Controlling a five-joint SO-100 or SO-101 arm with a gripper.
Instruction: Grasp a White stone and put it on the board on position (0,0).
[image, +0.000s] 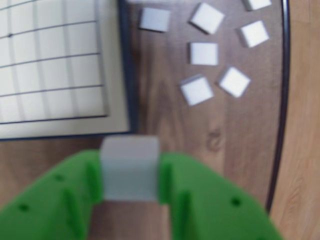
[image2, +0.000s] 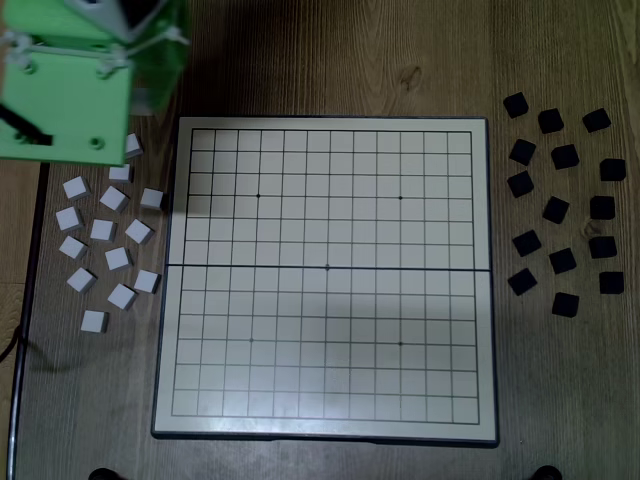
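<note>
One board (image2: 325, 400) fills the fixed view, its corner just ahead of the green fingers (image: 200, 200) in the wrist view. Between them, the gripper (image: 131, 172) is clamped on the White stone (image: 130, 167): likely light, rigid, smooth-sided, held on opposite flat faces, top level, no long axis.

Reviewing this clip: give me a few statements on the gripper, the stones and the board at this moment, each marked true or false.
1. The gripper holds a white stone between its green fingers. True.
2. A stone already sits on the board. False: every crossing is bare, including the center dot on the seam.
3. In the fixed view the black stones lie right of the board. True.
4. In the fixed view the loose white stones lie on the same side as the black ones. False: they lie left of the board.
</note>
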